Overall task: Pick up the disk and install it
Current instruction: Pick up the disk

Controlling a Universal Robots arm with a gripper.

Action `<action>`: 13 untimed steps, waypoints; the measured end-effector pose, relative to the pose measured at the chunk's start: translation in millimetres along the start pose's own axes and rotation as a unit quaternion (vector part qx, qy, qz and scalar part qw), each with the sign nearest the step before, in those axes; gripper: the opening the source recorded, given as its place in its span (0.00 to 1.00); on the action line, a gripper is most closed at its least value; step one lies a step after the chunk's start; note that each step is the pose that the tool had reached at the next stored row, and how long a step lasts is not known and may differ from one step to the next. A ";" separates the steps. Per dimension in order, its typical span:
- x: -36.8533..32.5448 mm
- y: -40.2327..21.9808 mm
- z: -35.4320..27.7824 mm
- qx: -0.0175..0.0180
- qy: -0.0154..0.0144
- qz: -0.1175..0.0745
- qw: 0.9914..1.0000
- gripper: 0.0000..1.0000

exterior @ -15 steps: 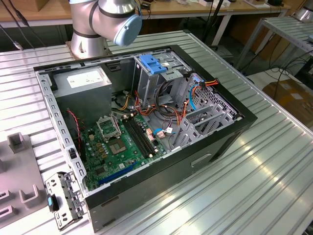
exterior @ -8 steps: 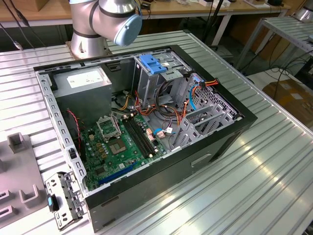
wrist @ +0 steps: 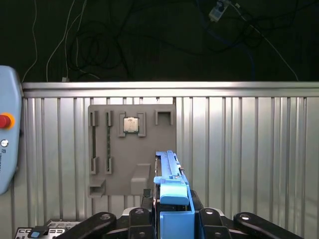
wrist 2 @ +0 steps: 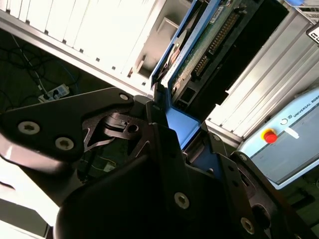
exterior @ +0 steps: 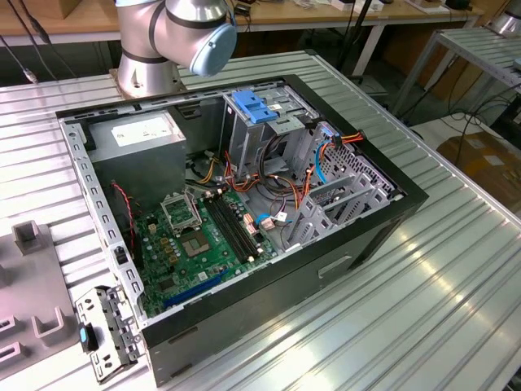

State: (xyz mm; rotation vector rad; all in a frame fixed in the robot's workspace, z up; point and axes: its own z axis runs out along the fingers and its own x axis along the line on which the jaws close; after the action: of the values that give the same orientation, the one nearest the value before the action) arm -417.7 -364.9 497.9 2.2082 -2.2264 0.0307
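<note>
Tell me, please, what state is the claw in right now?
Claw: closed, holding the disk.

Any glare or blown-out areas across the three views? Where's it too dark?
Exterior view: bright reflective streaks on the ribbed table toward the exterior view's right; computer case interior fairly evenly lit. Second wrist view: table slats washed out white, the gripper near-black against them, the disk it holds still readable. First wrist view: black beyond the table edge; fixture plate evenly lit.
</note>
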 end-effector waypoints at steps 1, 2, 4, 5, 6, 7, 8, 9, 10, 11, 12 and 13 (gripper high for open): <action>0.0 -1.0 0.0 0.000 0.000 0.000 1.000 0.37; 0.0 -1.9 0.0 0.000 0.000 0.000 1.000 0.37; 0.0 -4.1 0.1 0.000 0.000 0.000 1.000 0.37; 0.0 -5.1 0.1 0.000 0.000 0.000 1.000 0.37; 0.0 -6.0 0.1 0.000 0.000 0.000 1.000 0.37; 0.0 -7.0 0.1 0.000 0.000 0.000 1.000 0.37; 0.0 -7.8 0.1 0.000 0.000 0.000 1.000 0.37; 0.0 -9.0 0.1 0.000 0.000 0.000 1.000 0.37; -0.1 -10.3 0.1 0.000 0.000 0.000 1.000 0.37; -0.1 -11.1 0.1 0.000 0.000 0.000 1.000 0.37; -0.1 -12.2 0.1 0.000 0.000 0.000 1.000 0.37; -0.1 -13.0 0.1 0.000 0.000 0.000 1.000 0.37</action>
State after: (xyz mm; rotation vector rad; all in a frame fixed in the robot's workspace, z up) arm -404.7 -364.9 497.9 2.2083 -2.2264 0.0308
